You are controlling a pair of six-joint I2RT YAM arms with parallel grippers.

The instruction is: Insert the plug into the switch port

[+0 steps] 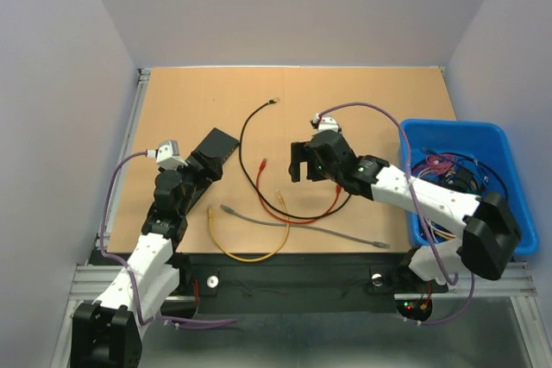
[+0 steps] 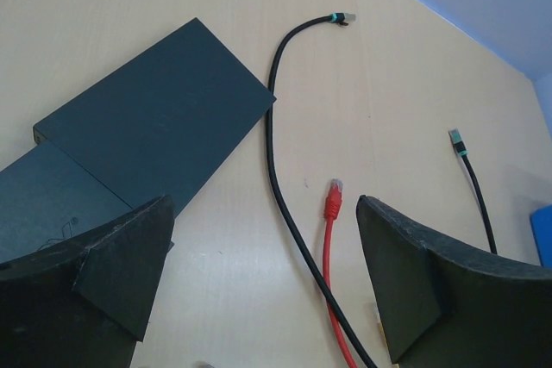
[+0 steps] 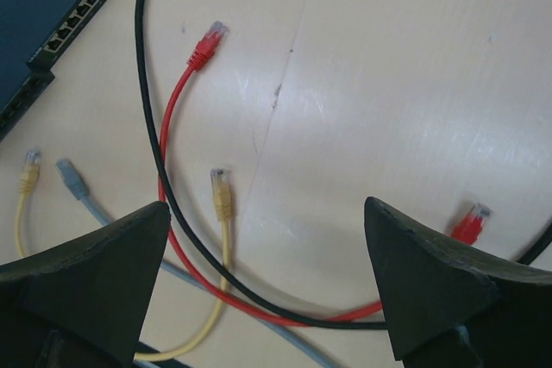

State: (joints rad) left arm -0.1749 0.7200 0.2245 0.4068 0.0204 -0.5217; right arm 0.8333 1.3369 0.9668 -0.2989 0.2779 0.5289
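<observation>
The switch (image 1: 213,149) is a flat black box at the table's left; its row of ports (image 3: 79,16) shows in the right wrist view's top left. Loose cables lie in the middle. A red plug (image 2: 333,199) points toward the back, also seen as the red plug (image 3: 207,44). A yellow plug (image 3: 222,190) and a grey plug (image 3: 72,178) lie nearby, with a black cable (image 1: 248,131) curving past them. My left gripper (image 2: 263,213) is open beside the switch, holding nothing. My right gripper (image 3: 266,208) hangs open above the cables, also holding nothing.
A blue bin (image 1: 496,140) holding several more cables stands at the right edge, beside my right arm. A yellow cable (image 1: 248,256) and a grey cable (image 1: 328,232) run along the near edge. The black cable's plug (image 2: 342,18) lies farther back.
</observation>
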